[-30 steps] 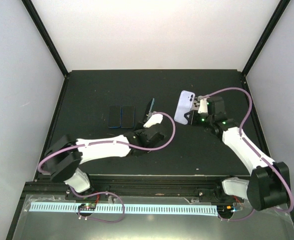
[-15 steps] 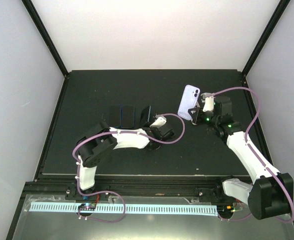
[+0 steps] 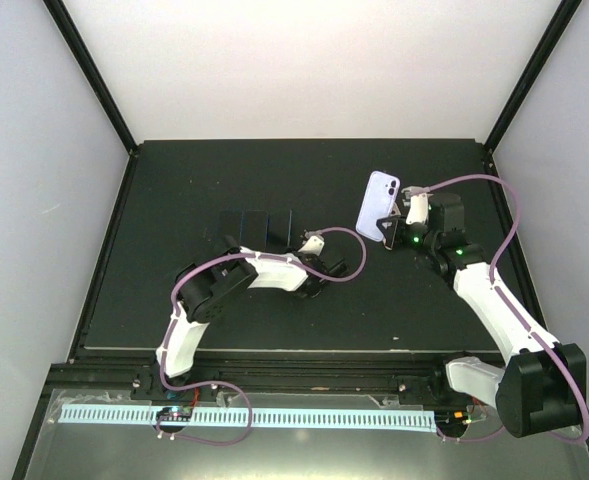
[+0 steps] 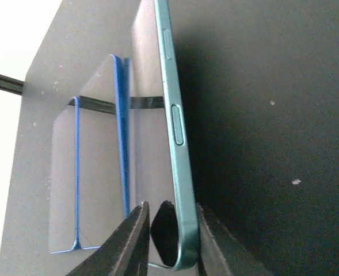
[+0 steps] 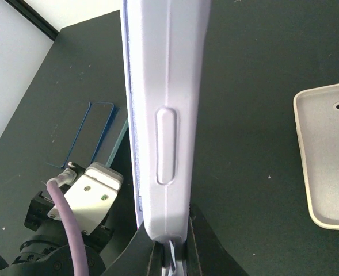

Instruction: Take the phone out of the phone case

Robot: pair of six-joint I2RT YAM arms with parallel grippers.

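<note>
Evidently the phone [image 4: 178, 115] is out, lying on the desk [image 3: 174, 180] beside two other phones [image 3: 245, 226]. It sits between my left fingers [image 3: 312, 243]; clamped or loosened, I cannot tell. My right fingers [image 3: 394, 223] clench the lilac case [image 5: 163, 86] aloft. Next I judge: release and withdraw cleanly.

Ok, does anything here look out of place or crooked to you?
Only the lilac phone case: the right pincer holds it by its edge, off the table, while the three phones sit side by side in a row. Nothing looks damaged.
</note>
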